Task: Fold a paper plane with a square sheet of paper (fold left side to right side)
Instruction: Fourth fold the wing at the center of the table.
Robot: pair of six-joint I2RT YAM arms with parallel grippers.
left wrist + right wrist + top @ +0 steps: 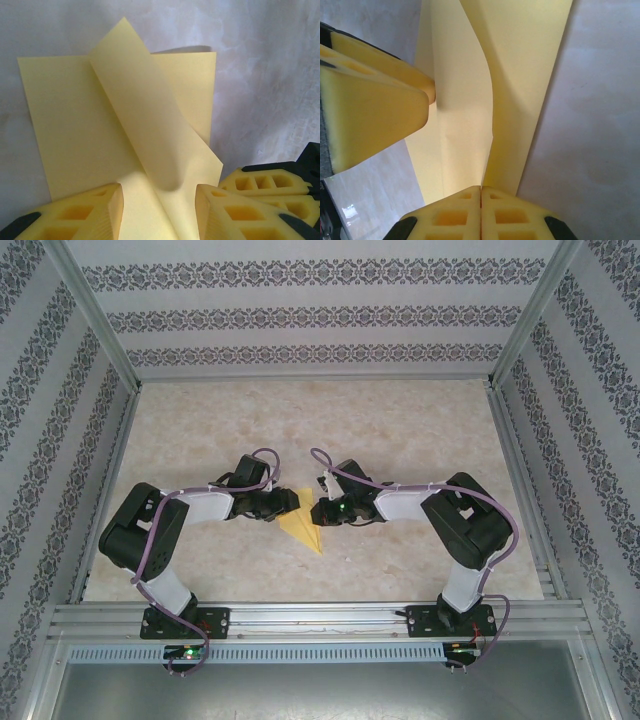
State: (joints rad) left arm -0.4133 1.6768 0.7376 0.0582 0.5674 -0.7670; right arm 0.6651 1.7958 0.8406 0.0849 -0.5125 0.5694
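The square sheet of paper (303, 522) is yellow and lies mid-table, folded into a pointed shape with its tip toward the arms. Both grippers meet over its far end. My left gripper (290, 502) is open; its fingers stand apart on the sheet (70, 130) with a raised flap (145, 115) running between them. In the left wrist view the left gripper (159, 200) holds nothing. My right gripper (322, 508) is shut, and in the right wrist view the right gripper (481, 200) pinches the near edge of the lifted flap (520, 75). The left fingers (375, 100) press beside it.
The beige marble-patterned table (420, 430) is bordered by aluminium rails (320, 615) at the front and patterned walls (320, 315) on three sides. Open tabletop lies beyond and to both sides of the paper.
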